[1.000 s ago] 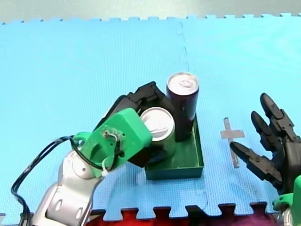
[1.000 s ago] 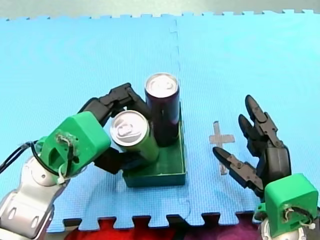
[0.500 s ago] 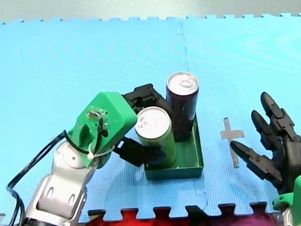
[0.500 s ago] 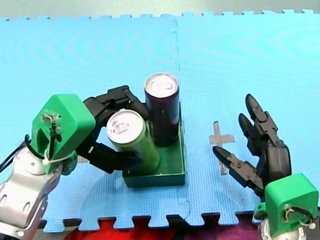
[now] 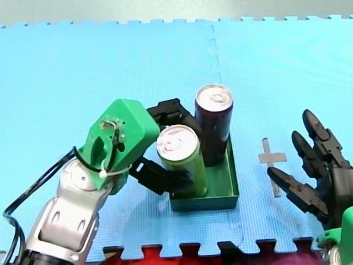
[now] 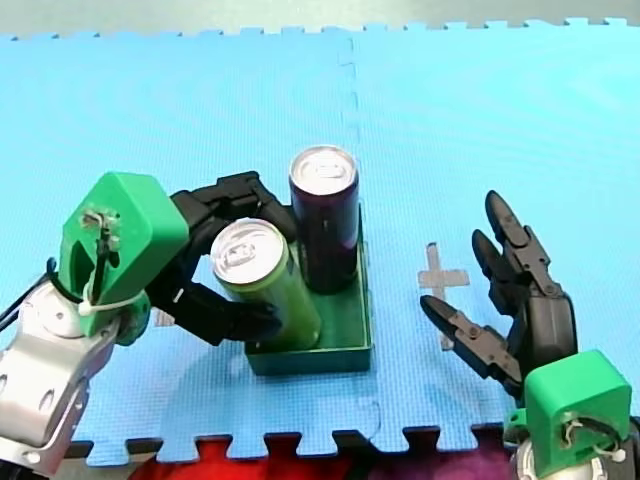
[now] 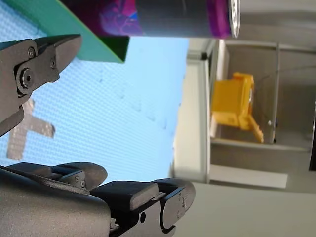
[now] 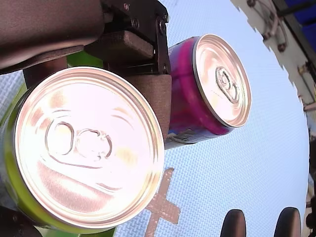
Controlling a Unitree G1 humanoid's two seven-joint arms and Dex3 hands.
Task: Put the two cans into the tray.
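Left hand fingers clasping green can in tray, purple can beside; right hand empty nearby

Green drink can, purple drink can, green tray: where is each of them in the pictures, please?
green metal drink can (image 5: 177,142), first head view, its silver lid.
dark purple metal drink can (image 5: 215,132), first head view, its side wall.
green rectangular tray (image 5: 205,202), first head view, its front wall.

The left hand now holds the slim green metal can nearer upright in the dark green rectangular tray, its green wrist housing swung back leftward.
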